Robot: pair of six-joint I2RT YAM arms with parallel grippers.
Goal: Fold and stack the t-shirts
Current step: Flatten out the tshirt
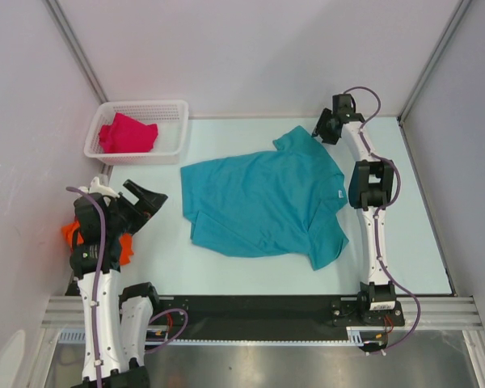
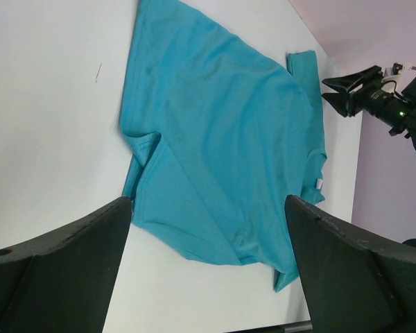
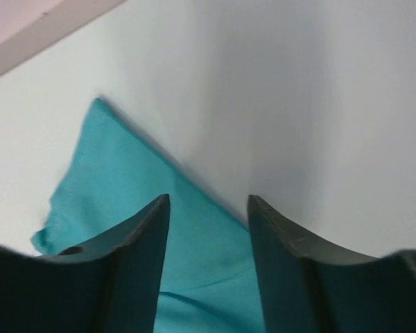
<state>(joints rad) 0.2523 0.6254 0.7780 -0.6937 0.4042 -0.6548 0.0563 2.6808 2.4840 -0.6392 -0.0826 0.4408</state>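
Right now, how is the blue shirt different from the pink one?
The teal-blue shirt lies spread out, a bit rumpled, on the table; the magenta shirt is bunched up inside the white basket. The teal-blue shirt shows its sleeves and collar; the magenta shirt's shape is hidden in its folds. Both are plain soft cloth.

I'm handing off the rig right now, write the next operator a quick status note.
Left gripper: open, empty, left of the teal t-shirt.
Right gripper: open, empty, over its far sleeve.
Teal t-shirt spread unfolded mid-table; magenta t-shirt bunched in the basket; orange t-shirt bunched by the left arm.
Done: nothing folded or stacked.
Left: fold all three, stack.
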